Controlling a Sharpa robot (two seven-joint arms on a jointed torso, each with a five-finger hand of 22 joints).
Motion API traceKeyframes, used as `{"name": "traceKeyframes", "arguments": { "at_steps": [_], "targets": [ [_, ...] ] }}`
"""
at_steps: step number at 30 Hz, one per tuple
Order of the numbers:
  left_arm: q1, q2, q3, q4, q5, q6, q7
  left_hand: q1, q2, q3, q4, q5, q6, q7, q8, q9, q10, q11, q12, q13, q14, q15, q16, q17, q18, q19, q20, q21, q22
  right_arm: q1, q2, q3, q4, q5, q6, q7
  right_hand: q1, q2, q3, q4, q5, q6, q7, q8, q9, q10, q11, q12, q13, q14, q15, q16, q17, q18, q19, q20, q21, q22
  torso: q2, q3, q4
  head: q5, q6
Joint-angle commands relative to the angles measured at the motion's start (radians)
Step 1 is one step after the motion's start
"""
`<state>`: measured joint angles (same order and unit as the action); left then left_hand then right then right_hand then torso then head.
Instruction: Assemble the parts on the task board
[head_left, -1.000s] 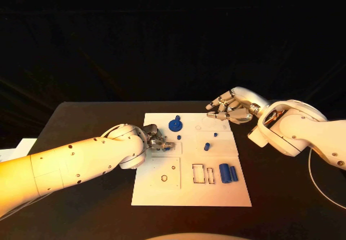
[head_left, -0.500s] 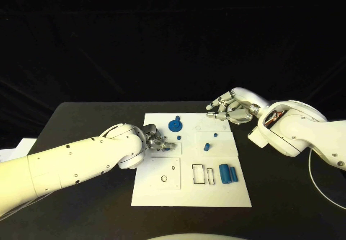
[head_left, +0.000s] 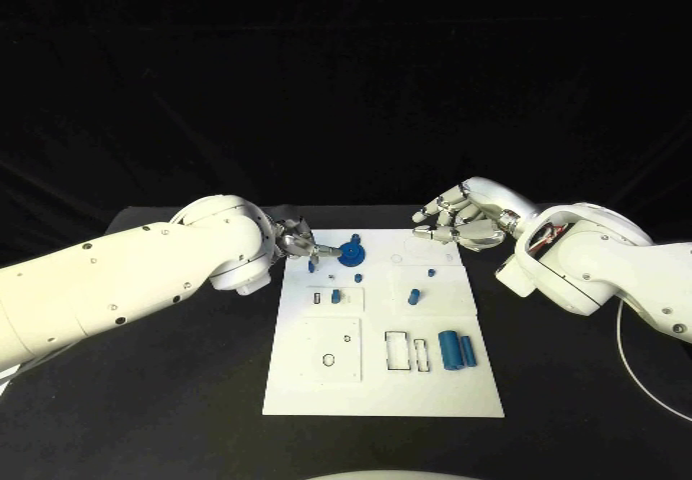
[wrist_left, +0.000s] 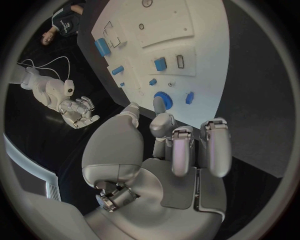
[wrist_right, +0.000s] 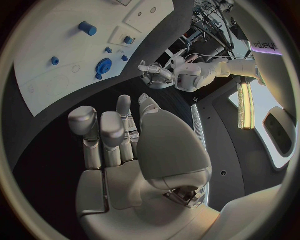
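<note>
Here, in the head view, the white board (head_left: 382, 340) is seen lying in the middle of the black tabletop (head_left: 173, 400). The left hand (head_left: 299, 246) is held over the board's far left corner, just beside a blue gear (head_left: 351, 250); whether anything is gripped cannot be told from here. The right hand (head_left: 459, 222) is held past the board's far right corner, fingers curled in, with nothing seen in them. Two blue cylinders (head_left: 457, 346) lie side by side near the board's right edge, next to outlined rectangular slots (head_left: 405, 349). A small blue peg (head_left: 414, 294) stands mid-board, and a small part (head_left: 336, 296) sits in a recess to its left.

In the left wrist view, the left hand (wrist_left: 181, 150) is shown with fingers apart and nothing held, above the tabletop just off the board's (wrist_left: 187, 45) edge, near the gear (wrist_left: 162, 102). The right hand (wrist_left: 78, 111) is seen beyond.

In the right wrist view, the right hand (wrist_right: 119, 132) is seen with fingers drawn close and empty, off the board (wrist_right: 56, 65). On the robot's body casing a few letters are printed, too distorted to be read.
</note>
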<state>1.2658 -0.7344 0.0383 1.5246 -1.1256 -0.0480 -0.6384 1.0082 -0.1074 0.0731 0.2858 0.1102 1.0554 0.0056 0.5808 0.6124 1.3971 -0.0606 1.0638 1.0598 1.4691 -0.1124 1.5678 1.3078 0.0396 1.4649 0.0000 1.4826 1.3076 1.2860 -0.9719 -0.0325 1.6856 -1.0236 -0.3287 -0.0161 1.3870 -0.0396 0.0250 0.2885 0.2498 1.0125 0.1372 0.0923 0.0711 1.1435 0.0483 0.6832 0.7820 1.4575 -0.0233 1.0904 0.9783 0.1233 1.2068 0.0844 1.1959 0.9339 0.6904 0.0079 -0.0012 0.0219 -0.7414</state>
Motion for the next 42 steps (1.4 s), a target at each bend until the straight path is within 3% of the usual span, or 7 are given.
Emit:
{"name": "traceKeyframes", "arguments": {
  "at_steps": [1,4,7,13,19,25,42],
  "targets": [
    [0.033,0.000,0.001,-0.017,0.027,0.168,-0.017,0.027,0.008,-0.021,-0.002,-0.004,-0.022,0.006,-0.008,0.001,-0.026,0.006,-0.039,-0.037,0.102,0.003,0.003,0.263,-0.004,0.041,0.001,-0.016,0.130,-0.001,0.004,0.000,-0.003,0.000,0.012,0.008,-0.007,-0.001,-0.005,0.000,-0.002,0.001,0.000,0.005,-0.001,-0.007,0.002,0.005,-0.001,0.005,-0.001,-0.005,-0.001,0.006,-0.005,0.001,-0.005,-0.001,0.001,-0.0010,-0.0009,0.001,0.000],
    [0.061,0.013,0.001,-0.052,0.042,0.198,-0.019,0.051,0.023,-0.044,0.000,-0.003,-0.058,0.022,-0.031,-0.009,-0.061,0.019,-0.092,-0.087,0.102,0.013,0.003,0.263,0.003,0.028,0.009,-0.039,0.104,-0.001,0.006,0.000,-0.006,0.000,0.011,0.007,-0.007,-0.001,-0.005,0.000,-0.002,0.001,0.000,0.005,-0.001,-0.007,0.002,0.005,-0.001,0.005,-0.001,-0.005,-0.001,0.006,-0.005,0.001,-0.005,-0.001,0.002,-0.0011,-0.0002,0.000,0.002],
    [0.082,0.042,0.001,-0.109,0.052,0.226,-0.015,0.085,0.039,-0.060,-0.002,-0.002,-0.116,0.049,-0.082,-0.039,-0.101,0.041,-0.148,-0.142,0.102,0.031,0.003,0.263,0.006,0.020,0.022,-0.054,0.088,-0.001,0.009,0.000,-0.009,0.000,0.008,0.007,-0.008,-0.001,-0.006,-0.001,-0.002,0.001,0.000,0.005,-0.001,-0.008,0.002,0.006,-0.001,0.006,-0.001,-0.005,-0.001,0.005,-0.005,0.001,-0.005,-0.001,0.001,-0.0013,0.0019,-0.001,0.004],
    [0.099,0.128,-0.008,-0.255,0.057,0.282,-0.002,0.119,0.056,-0.083,-0.001,-0.001,-0.136,0.068,-0.126,-0.079,-0.112,0.058,-0.155,-0.156,0.102,0.046,0.003,0.263,0.006,0.021,0.039,-0.055,0.090,-0.001,0.016,0.000,-0.014,0.000,0.005,0.007,-0.002,0.002,-0.005,-0.005,0.004,0.000,0.000,0.005,-0.001,-0.009,0.002,0.006,-0.003,0.006,-0.002,-0.007,0.000,0.006,-0.005,0.001,-0.007,-0.003,0.002,-0.0024,0.0016,0.004,0.006],
    [0.100,0.201,-0.032,-0.382,0.040,0.328,0.010,0.125,0.064,-0.096,0.001,-0.002,-0.117,0.065,-0.126,-0.088,-0.103,0.057,-0.138,-0.146,0.102,0.046,0.003,0.263,0.005,0.026,0.042,-0.050,0.098,-0.001,0.021,0.000,-0.017,0.000,0.005,0.009,0.003,0.004,-0.004,-0.007,0.007,-0.001,0.000,0.004,-0.002,-0.009,0.001,0.006,-0.004,0.006,-0.002,-0.008,0.000,0.006,-0.004,0.001,-0.008,-0.003,0.003,-0.0032,-0.0004,0.008,0.005],
    [0.088,0.257,-0.046,-0.470,0.035,0.354,0.026,0.126,0.076,-0.107,0.003,-0.001,-0.101,0.061,-0.123,-0.092,-0.097,0.054,-0.126,-0.138,0.102,0.044,0.003,0.263,0.003,0.029,0.041,-0.045,0.104,-0.002,0.026,0.000,-0.019,0.000,0.007,0.011,0.009,0.007,-0.002,-0.009,0.014,-0.001,0.000,0.004,-0.002,-0.011,0.001,0.007,-0.006,0.007,-0.002,-0.010,0.000,0.006,-0.004,0.000,-0.010,-0.005,0.007,-0.0066,-0.0064,0.014,0.006],
    [0.072,0.298,-0.054,-0.545,0.033,0.408,0.024,0.125,0.092,-0.120,0.002,-0.001,-0.084,0.056,-0.116,-0.092,-0.094,0.050,-0.116,-0.133,0.102,0.041,0.003,0.263,0.002,0.032,0.039,-0.041,0.110,-0.003,0.029,0.000,-0.021,-0.001,0.009,0.012,0.016,0.008,-0.001,-0.012,0.029,-0.002,0.000,0.005,-0.001,-0.012,0.001,0.007,-0.009,0.008,-0.002,-0.011,0.000,0.006,-0.003,0.000,-0.012,-0.006,0.006,-0.0054,-0.0056,0.017,0.002]
  ]
}}
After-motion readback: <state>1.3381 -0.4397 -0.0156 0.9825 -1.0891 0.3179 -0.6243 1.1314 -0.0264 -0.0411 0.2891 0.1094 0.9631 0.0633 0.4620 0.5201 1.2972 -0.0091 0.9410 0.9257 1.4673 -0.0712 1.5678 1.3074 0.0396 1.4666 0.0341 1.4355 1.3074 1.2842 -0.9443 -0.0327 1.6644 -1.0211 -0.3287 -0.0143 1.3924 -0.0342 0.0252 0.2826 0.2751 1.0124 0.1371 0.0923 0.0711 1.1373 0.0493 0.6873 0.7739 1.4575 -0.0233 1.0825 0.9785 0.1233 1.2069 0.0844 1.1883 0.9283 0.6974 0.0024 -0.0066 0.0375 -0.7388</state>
